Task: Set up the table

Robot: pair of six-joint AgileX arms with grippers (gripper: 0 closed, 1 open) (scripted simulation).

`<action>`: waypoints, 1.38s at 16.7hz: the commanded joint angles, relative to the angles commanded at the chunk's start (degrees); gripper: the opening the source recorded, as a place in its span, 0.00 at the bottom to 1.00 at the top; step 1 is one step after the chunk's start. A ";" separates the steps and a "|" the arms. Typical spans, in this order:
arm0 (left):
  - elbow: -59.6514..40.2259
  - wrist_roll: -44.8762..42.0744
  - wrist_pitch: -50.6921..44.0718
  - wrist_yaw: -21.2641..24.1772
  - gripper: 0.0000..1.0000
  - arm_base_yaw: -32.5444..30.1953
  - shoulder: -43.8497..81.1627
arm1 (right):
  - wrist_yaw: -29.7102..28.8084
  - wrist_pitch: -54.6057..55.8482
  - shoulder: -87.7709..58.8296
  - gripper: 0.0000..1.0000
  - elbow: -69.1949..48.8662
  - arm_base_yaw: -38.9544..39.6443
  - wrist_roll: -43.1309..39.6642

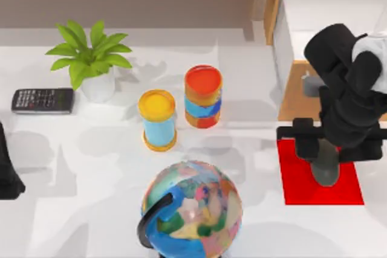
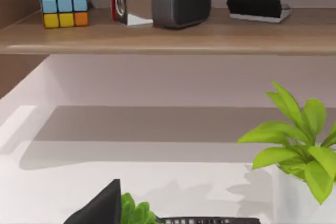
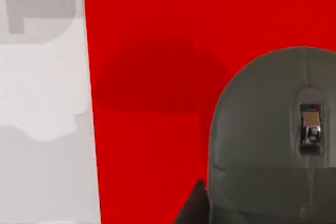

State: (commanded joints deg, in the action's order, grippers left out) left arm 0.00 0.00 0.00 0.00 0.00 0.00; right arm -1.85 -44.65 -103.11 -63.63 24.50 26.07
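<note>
At the near edge of the table (image 1: 78, 209), a globe (image 1: 193, 209) is stood at centre front, clear of the working side, presumably as clutter to be left alone. To its right a red mat (image 1: 302, 185) is laid flat on the white top, and a grey mouse (image 1: 326, 167) is seen over it with the right gripper (image 1: 326, 149) directly above; in the right wrist view the mouse (image 3: 273, 140) is shown close beneath the camera with the mat (image 3: 152, 77) behind it, its shadow cast beside it, so it is judged to be held just over the mat or being set down there, the mat being its proper place. Whether the right fingers are pinching the mouse or spread cannot be told. At the left edge the left arm (image 1: 9, 167) is kept parked, out of the way; a dark tip (image 2: 100, 208) is seen in its wrist view, and the state of its fingers cannot be told either. Farther back, a yellow-topped can (image 1: 158, 120) and a red-topped can (image 1: 203, 96) are stood upright near one another at mid-table, a calculator (image 1: 42, 101) and a potted plant (image 1: 91, 64) to their left. A wooden cabinet (image 1: 296, 98) is open at the far right. On the shelf (image 2: 168, 38) beyond, a cube puzzle (image 2: 63, 2), a speaker (image 2: 181, 5) and other items are stored.
</note>
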 joint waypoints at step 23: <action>0.00 0.00 0.00 0.00 1.00 0.00 0.00 | -1.26 -1.86 3.01 0.00 -0.80 1.91 0.93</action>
State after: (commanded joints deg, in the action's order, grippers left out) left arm 0.00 0.00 0.00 0.00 0.00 0.00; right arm -3.11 -46.50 -100.09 -64.43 26.41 27.00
